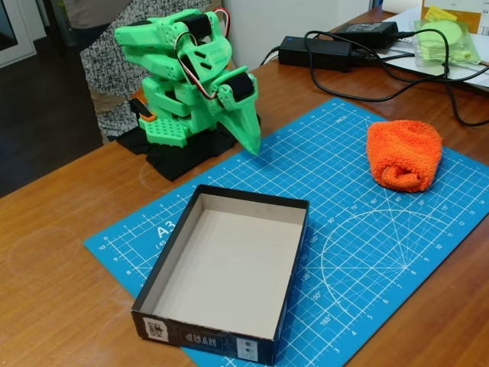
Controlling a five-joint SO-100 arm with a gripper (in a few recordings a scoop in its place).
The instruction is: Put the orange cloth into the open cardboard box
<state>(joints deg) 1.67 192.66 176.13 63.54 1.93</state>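
Observation:
In the fixed view the orange cloth (404, 155) lies bunched as a fluffy lump on the right part of the blue cutting mat (359, 245). The open cardboard box (294, 252) sits at the mat's front left, black outside, beige inside, with nothing in it. My green arm is folded at the back left, and its gripper (252, 144) points down at the mat's far edge, well left of the cloth and behind the box. Its fingers look pressed together with nothing between them.
Black power bricks (315, 52) and cables (397, 84) lie at the back of the wooden table. A clear bag of pale green pads (447, 38) rests at the back right. A person stands behind the arm at the table's far left edge.

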